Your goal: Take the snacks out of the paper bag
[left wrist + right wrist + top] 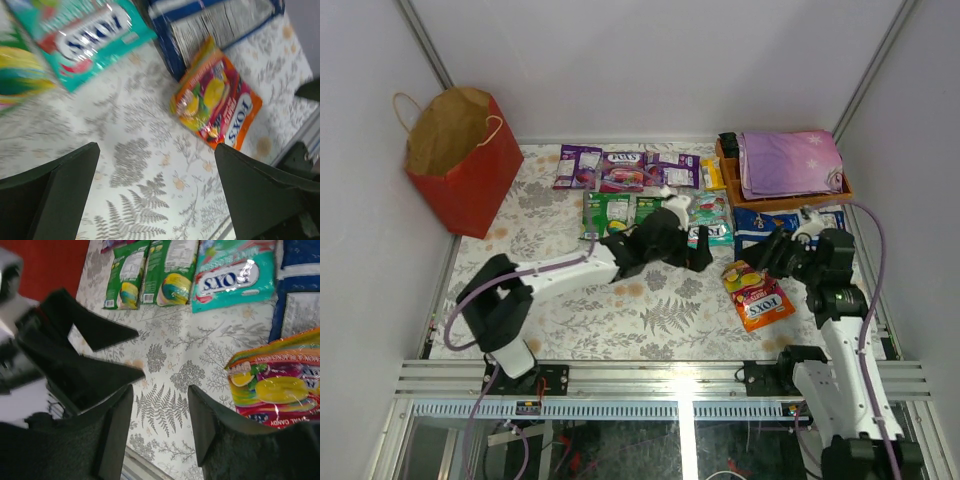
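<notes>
The red paper bag (460,160) stands open at the far left corner; its brown inside shows. Snacks lie on the table: purple packets (623,170), green packets (608,212), a teal packet (712,215), a blue-and-white pack (760,228) and an orange FOX'S packet (757,295). My left gripper (700,252) is open and empty over the table, left of the orange packet (217,102). My right gripper (767,258) is open and empty, high above the orange packet's (280,385) far end. In the right wrist view the left gripper (140,352) shows at left.
An orange-brown wooden tray (840,190) at the far right holds a folded purple cloth (790,165). White walls close the table on three sides. A metal rail (670,375) runs along the near edge. The two grippers are close together.
</notes>
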Controlling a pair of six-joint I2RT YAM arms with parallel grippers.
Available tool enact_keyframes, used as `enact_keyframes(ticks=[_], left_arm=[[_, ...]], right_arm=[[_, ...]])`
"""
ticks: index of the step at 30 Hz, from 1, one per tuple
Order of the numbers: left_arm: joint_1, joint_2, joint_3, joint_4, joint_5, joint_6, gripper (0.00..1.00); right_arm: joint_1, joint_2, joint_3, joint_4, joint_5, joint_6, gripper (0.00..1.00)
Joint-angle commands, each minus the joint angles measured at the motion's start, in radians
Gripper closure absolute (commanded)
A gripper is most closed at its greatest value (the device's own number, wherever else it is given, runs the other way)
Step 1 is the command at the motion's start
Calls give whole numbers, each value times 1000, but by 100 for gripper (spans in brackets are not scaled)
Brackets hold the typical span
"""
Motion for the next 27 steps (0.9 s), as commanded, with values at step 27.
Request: enact_keyframes(ticks=[27], left_arm=[[-74,444,227,253,143,-19,39]], right_arm=[[-333,-91,-186,215,-240,266,61]])
